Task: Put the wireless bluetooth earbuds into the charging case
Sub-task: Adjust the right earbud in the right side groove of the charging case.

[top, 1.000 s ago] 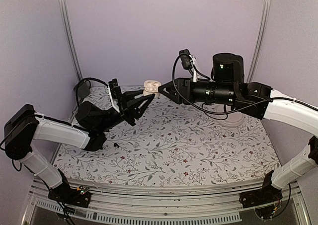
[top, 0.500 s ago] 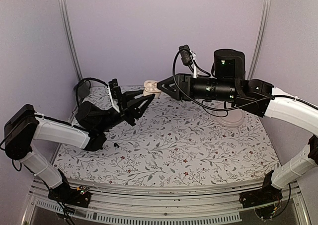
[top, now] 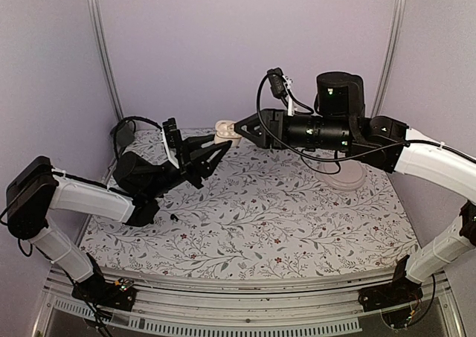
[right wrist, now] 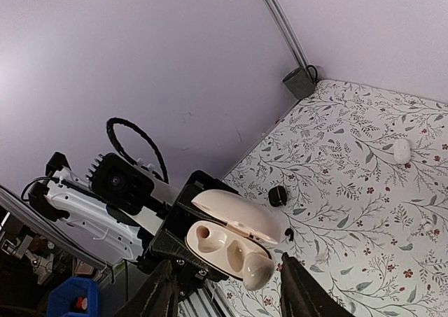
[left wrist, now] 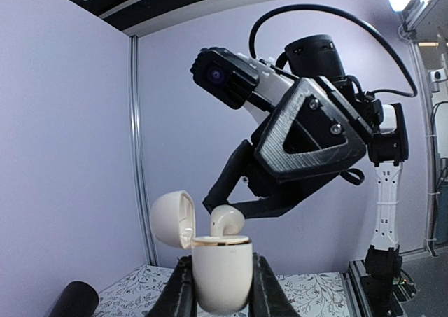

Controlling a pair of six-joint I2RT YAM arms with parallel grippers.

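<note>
The left gripper [left wrist: 222, 292] is clamped on the cream charging case [left wrist: 222, 261], which is held upright with its lid open, and the right gripper [right wrist: 225, 262] is held spread just above it. One cream earbud [right wrist: 256, 271] is seated in the case between the spread fingers, proud of the rim; the second earbud [right wrist: 401, 150] is left on the flowered table [right wrist: 364, 212], well apart from both grippers
</note>
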